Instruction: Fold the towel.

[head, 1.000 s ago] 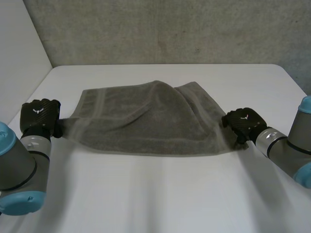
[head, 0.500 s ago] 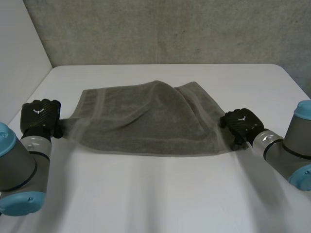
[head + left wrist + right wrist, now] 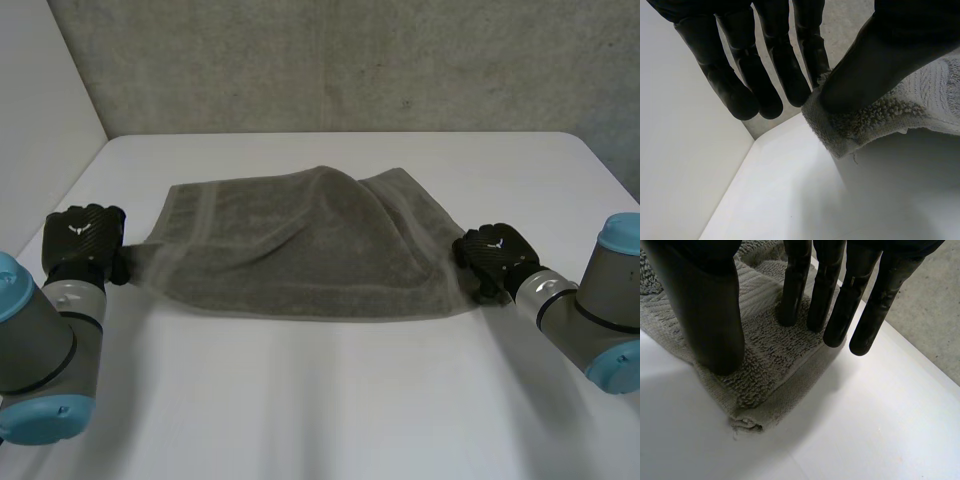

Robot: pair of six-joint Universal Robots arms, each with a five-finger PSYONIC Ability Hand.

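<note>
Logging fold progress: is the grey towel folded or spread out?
Spread, rumpled: the grey terry towel lies open on the white table, near left corner pinched by left hand, right hand still open at the near right corner.

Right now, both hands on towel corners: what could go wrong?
1. The left hand pinches only the towel corner's tip; it may slip out.
2. Some fingers of the right hand hang past the towel's edge, so that grip could end up shallow.
3. The raised crease mid-towel could fold in crooked.

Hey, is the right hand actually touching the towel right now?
Touching. In the right wrist view the right hand has its thumb and fingers pressed into the towel near its corner.
</note>
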